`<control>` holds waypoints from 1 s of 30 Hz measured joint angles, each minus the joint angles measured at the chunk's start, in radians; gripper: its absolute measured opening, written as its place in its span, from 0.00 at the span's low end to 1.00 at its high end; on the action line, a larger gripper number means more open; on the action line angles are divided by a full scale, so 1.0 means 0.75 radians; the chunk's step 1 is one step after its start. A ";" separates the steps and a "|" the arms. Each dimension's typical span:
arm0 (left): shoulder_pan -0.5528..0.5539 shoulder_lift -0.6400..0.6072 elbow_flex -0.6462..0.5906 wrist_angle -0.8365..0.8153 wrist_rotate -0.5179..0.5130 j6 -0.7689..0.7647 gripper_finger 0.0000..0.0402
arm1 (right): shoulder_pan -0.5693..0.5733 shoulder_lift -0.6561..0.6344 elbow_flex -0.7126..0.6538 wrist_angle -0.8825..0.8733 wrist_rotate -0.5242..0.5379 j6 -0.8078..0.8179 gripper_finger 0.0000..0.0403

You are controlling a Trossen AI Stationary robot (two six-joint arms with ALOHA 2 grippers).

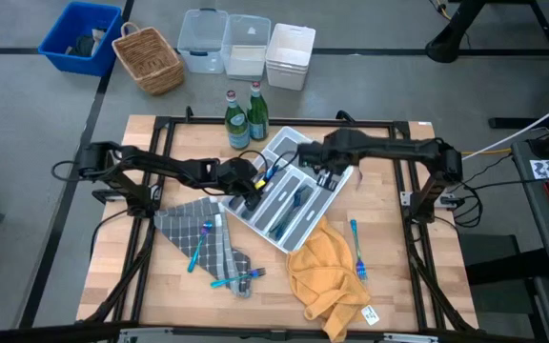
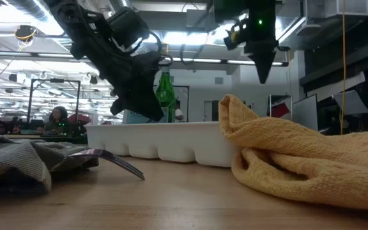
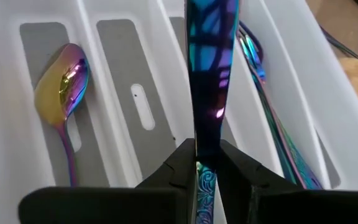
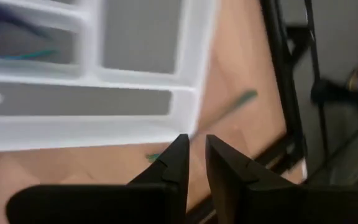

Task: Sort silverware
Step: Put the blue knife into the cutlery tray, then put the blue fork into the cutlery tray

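Observation:
A white divided tray [image 1: 336, 195] stands mid-table, with an iridescent spoon [image 3: 61, 87] in one compartment and several utensils [image 3: 272, 112] in another. My left gripper [image 1: 258, 191] hangs low over the tray's left part, shut on an iridescent blue utensil [image 3: 210, 74]. My right gripper [image 1: 320, 176] is slightly open and empty, raised above the tray's far right part [image 4: 135, 99]. Teal and blue utensils [image 1: 355, 246] lie on the grey cloth [image 1: 198, 243], at the cloth's near end [image 1: 236, 278] and on the bare wood right of the tray. My left gripper pinches the utensil's ornamented handle [image 3: 202, 180] between its two fingers. The fingers come slanting down from the table's left and lie along the utensil. The flat shaft sticks out ahead of the fingers over the tray's compartments; its far end runs out of the wrist view.
Two green bottles [image 1: 241, 114] stand just beyond the tray's far corner. A yellow cloth [image 1: 322, 276] lies bunched against the tray's near right side. The grey cloth [image 1: 203, 233] lies left of the tray. Bins and a basket [image 1: 149, 59] stand on the floor beyond the table.

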 joint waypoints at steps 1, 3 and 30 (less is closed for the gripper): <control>0.001 0.010 0.000 0.008 0.000 0.001 0.11 | -0.034 0.000 -0.001 -0.018 0.000 0.018 0.14; 0.001 0.034 0.001 0.026 -0.002 -0.004 0.11 | -0.105 0.000 -0.001 -0.035 -0.003 0.063 0.14; 0.017 0.099 -0.003 -0.007 0.004 -0.040 0.30 | -0.652 -0.001 -0.715 0.495 -0.375 0.113 0.14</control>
